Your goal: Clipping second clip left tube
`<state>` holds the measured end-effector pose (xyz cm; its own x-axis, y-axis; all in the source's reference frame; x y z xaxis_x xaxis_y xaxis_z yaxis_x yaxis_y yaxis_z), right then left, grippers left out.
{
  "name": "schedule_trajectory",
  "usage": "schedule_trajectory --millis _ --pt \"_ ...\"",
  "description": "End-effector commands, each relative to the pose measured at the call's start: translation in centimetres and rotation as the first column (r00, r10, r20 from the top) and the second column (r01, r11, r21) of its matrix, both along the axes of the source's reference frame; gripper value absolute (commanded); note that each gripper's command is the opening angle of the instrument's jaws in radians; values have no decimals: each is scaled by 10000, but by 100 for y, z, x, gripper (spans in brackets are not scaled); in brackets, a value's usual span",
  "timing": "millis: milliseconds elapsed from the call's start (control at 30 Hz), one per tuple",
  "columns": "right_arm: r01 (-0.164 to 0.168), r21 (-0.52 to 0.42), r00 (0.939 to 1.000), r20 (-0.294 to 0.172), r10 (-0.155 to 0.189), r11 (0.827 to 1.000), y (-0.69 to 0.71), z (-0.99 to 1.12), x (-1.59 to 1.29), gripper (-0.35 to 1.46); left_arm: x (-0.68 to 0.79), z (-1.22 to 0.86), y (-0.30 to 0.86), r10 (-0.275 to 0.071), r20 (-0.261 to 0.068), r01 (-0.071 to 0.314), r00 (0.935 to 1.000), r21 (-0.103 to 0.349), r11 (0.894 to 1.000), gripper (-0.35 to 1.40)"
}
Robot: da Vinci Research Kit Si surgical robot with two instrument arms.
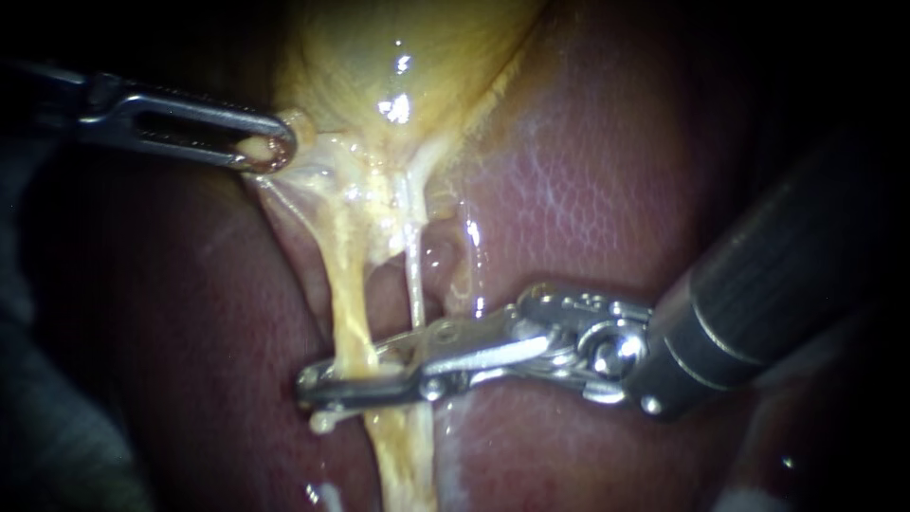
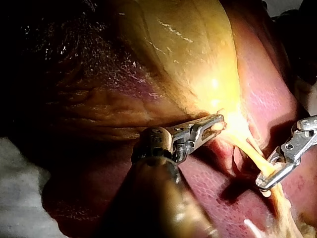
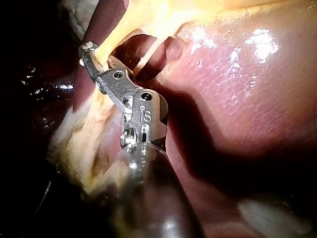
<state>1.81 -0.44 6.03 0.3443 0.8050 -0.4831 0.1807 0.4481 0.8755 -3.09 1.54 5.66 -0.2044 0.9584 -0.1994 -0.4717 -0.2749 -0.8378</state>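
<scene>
My left instrument [image 1: 275, 147] is lying level, shaft entering from the left, its tip clamping a bit of tissue [image 1: 256, 147]. My right instrument [image 1: 313, 389] is stretching in from the right, wrist straightening out, its tip pinching the tube [image 1: 349, 322] from both sides.

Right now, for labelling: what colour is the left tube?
Yellow: the left tube, clearest in endoscope view.

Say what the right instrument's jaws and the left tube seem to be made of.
Right instrument: its jaws look like bare polished metal, silvery with bright glints. Left tube, clamped between them: soft wet tissue, probably fatty; yellow, glistening, stretched taut.
</scene>
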Motion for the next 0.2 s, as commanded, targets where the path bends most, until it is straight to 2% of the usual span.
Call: schedule_trajectory --millis 33,200 --pt "4 -3 10000 -5 -4 10000 0 0 0 -35 0 0 0 -1 -2 1 10000 0 10000 -35" --pt "8 -12 10000 -5 -8 10000 -1 1 1 -35 0 1 1 0 -2 0 10000 0 10000 -35"
